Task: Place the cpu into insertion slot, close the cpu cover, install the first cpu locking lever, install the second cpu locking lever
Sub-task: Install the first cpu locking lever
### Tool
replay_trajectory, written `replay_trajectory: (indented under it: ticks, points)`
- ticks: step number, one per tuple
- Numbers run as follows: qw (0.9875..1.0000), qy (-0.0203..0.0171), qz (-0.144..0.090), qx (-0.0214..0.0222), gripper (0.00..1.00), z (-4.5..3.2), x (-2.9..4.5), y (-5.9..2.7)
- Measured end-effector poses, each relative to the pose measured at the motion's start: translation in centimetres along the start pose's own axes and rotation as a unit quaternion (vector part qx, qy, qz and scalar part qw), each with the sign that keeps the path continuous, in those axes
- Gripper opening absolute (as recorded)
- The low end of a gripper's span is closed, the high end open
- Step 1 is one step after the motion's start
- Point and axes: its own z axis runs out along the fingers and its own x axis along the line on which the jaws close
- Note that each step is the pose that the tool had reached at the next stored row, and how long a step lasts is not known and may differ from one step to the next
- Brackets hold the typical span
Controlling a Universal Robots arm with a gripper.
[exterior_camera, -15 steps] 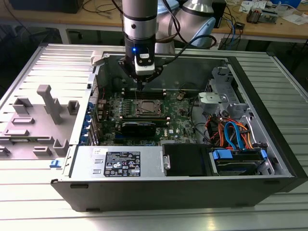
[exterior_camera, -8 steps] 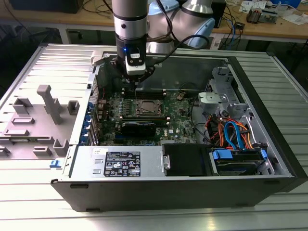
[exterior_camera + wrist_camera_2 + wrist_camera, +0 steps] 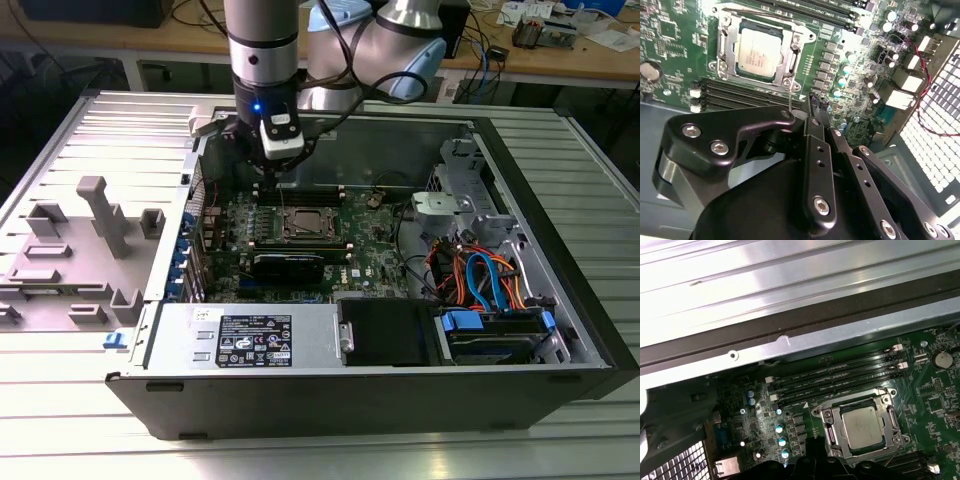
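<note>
The exterior view overlooks the whole case (image 3: 300, 400); both wrist views share the cpu (image 3: 759, 52) close-up.

I count one cpu (image 3: 863, 426) and one cpu cover (image 3: 891, 421) framing it. There are two banks of memory slots (image 3: 835, 375), one on either side of the cpu. One coin battery (image 3: 942, 359) lies off the cpu's corner. One black card (image 3: 288, 265) and one gripper (image 3: 816, 112) are near the cpu.
</note>
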Motion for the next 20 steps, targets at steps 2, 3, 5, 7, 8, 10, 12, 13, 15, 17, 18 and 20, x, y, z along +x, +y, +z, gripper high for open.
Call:
replay_trajectory:
  ticks: [2, 3, 5, 7, 8, 10, 12, 13, 15, 17, 18, 20]
  points:
    - [0.9999, 0.0007, -0.014, 0.0000, 0.11, 0.04, 0.07, 0.00]
    - [0.9996, 0.0013, -0.028, -0.0002, 0.11, 0.09, 0.07, -0.01]
    - [0.9984, 0.0026, -0.056, -0.0003, 0.11, 0.21, 0.07, -0.01]
    - [0.9972, 0.0036, -0.075, -0.0012, 0.11, 0.27, 0.07, -0.02]
    - [0.9965, 0.0041, -0.084, -0.0019, 0.11, 0.29, 0.07, -0.01]
    - [0.9954, 0.0046, -0.095, -0.0024, 0.11, 0.34, 0.12, 0.19]
    - [0.9947, 0.0052, -0.103, -0.0035, 0.11, 0.35, 0.18, 0.45]
    - [0.9944, 0.0053, -0.106, -0.0039, 0.11, 0.38, 0.21, 0.54]
    - [0.9925, 0.0063, -0.122, -0.0047, 0.11, 0.42, 0.22, 0.58]
    - [0.9908, 0.0068, -0.135, -0.0049, 0.11, 0.47, 0.24, 0.69]
    - [0.9907, 0.0069, -0.136, -0.0049, 0.11, 0.47, 0.26, 0.76]
    - [0.9907, 0.0069, -0.136, -0.0049, 0.11, 0.50, 0.29, 0.88]
